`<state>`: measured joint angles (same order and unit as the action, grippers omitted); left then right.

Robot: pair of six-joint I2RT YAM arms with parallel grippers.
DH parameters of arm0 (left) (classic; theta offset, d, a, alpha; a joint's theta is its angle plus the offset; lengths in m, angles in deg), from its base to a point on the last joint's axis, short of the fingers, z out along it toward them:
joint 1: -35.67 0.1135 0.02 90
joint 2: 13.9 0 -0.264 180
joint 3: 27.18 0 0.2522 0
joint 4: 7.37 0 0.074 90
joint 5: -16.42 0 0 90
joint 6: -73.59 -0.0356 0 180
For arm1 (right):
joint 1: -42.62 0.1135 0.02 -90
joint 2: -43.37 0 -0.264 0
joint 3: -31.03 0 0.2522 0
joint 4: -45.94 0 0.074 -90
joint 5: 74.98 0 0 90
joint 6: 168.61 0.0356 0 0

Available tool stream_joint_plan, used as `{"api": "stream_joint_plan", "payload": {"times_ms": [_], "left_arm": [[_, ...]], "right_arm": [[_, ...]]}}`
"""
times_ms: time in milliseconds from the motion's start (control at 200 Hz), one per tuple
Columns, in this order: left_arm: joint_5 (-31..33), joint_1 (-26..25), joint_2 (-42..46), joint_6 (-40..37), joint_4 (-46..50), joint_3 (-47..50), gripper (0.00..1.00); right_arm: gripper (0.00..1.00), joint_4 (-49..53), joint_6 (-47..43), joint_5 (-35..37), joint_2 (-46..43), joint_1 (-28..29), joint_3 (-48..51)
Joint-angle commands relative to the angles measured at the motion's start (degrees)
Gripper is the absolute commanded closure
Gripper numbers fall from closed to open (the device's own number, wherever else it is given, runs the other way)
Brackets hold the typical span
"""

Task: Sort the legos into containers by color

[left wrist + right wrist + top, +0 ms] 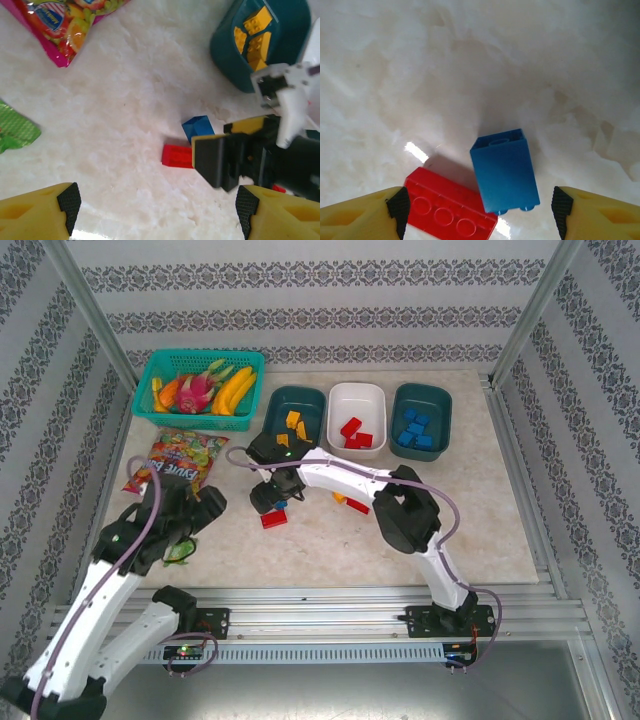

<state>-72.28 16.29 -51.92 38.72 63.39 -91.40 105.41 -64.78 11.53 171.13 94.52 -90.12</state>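
Two legos lie together on the table: a blue lego [505,170] on its side and a red lego [450,210] touching it. My right gripper [480,211] hangs open just above them, a finger on either side. From above, that right gripper [271,502] sits over the blue lego. My left gripper [157,205] is open with nothing in it, a short way from the red lego [177,155] and blue lego [197,127]. The containers stand in a row at the back: a dark teal tub [270,412] with yellow legos, a white tub [357,388] with red ones, and a dark teal tub [447,415] with blue ones.
A yellow-orange lego [340,498] and another red lego [357,505] lie under the right arm. A snack bag [177,458] and a green wrapper [180,550] lie by the left gripper [192,512]. A bright teal mesh basket [150,375] of toy fruit stands at the back left.
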Motion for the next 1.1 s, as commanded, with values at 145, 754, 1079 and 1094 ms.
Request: {"api": "stream_joint_plan", "payload": {"times_ms": [145, 754, 1079, 1094], "left_arm": [[-1.2, 0.6, 1.8, 1.9, 5.5, 0.3, 0.17], [-8.6, 0.7, -3.7, -2.8, -2.8, 0.0, 0.17], [-15.6, -0.4, -13.7, -6.6, -13.0, -5.8, 0.18], [-15.7, -0.5, -14.7, -6.6, -13.4, -6.3, 0.18]], "right_arm": [[0.25, 4.2, -2.7, 3.4, 5.5, 0.1, -6.0], [0.70, 5.5, -0.4, 3.2, 6.8, -2.9, -6.7], [0.73, 3.8, 1.4, 6.7, -10.2, -10.3, 0.5], [0.73, 3.7, 1.5, 6.7, -11.2, -11.2, 1.1]]}}
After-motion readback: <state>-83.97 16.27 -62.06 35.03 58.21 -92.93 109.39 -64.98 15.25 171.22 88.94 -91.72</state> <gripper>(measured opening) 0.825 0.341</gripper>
